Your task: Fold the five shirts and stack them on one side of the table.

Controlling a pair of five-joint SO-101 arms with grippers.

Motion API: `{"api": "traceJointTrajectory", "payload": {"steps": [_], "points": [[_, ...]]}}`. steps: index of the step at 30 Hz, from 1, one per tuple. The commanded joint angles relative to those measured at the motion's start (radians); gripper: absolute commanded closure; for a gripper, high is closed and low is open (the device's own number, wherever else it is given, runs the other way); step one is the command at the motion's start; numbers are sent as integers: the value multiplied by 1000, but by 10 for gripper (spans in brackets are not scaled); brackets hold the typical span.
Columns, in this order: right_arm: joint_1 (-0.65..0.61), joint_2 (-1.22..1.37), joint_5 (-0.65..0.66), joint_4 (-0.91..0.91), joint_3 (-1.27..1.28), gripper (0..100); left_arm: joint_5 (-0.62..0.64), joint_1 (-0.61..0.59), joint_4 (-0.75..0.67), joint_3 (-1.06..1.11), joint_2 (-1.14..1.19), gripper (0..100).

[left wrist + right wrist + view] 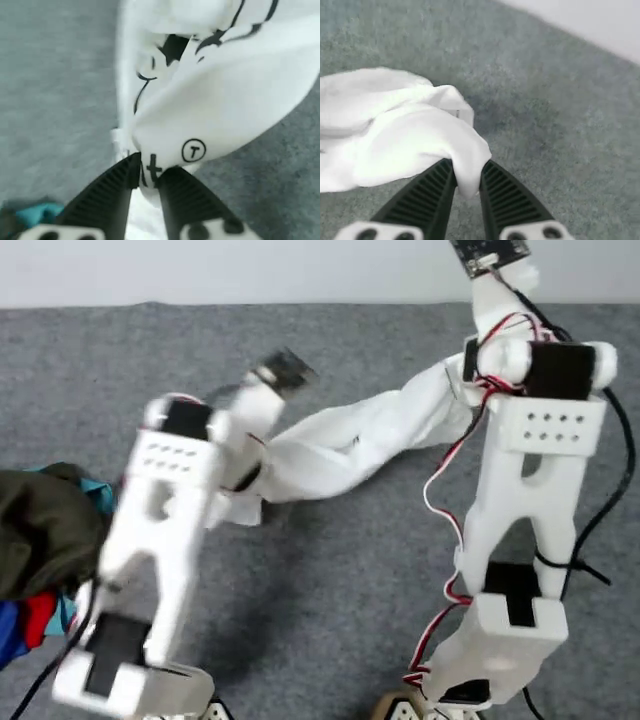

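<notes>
Because it is pinched at both ends, the white shirt is held stretched between the two arms over the grey bench, most likely so that it can be laid flat for folding. A printed edge is pinched by the left pincer, a plain corner by the right pincer. One white shirt and two pincers are counted. Four colours, dark, teal, blue and red, are made out in the heap at the bench's edge.

The white shirt spans mid-table as a barrier; heaped shirts block the left edge — the grey mat nearer the bases allows passage.
</notes>
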Motion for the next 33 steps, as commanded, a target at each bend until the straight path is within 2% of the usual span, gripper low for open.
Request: {"api": "traceJointTrajectory", "payload": {"steps": [1, 6, 10, 18, 23, 27, 30, 33], "points": [[10, -130, -3, 39, -52, 990, -17, -64, 58, -67, -178, 995], [5, -213, 29, 39, -51, 990, -57, -97, 92, -65, -315, 994], [-13, -194, 28, 39, -6, 990, -58, -95, 83, -5, -301, 983], [-88, 30, 25, -5, 109, 990, -58, -98, -95, 117, 37, 857], [-85, 180, 23, -88, 109, 990, -58, -189, -196, -7, 341, 812], [-87, 197, 23, -96, 109, 990, -57, -267, -66, -252, 503, 788], [-84, 202, 23, -96, 109, 990, -57, -287, 77, -435, 566, 788], [-84, 203, 25, -96, 109, 990, -57, -305, 161, -596, 598, 788]]}}
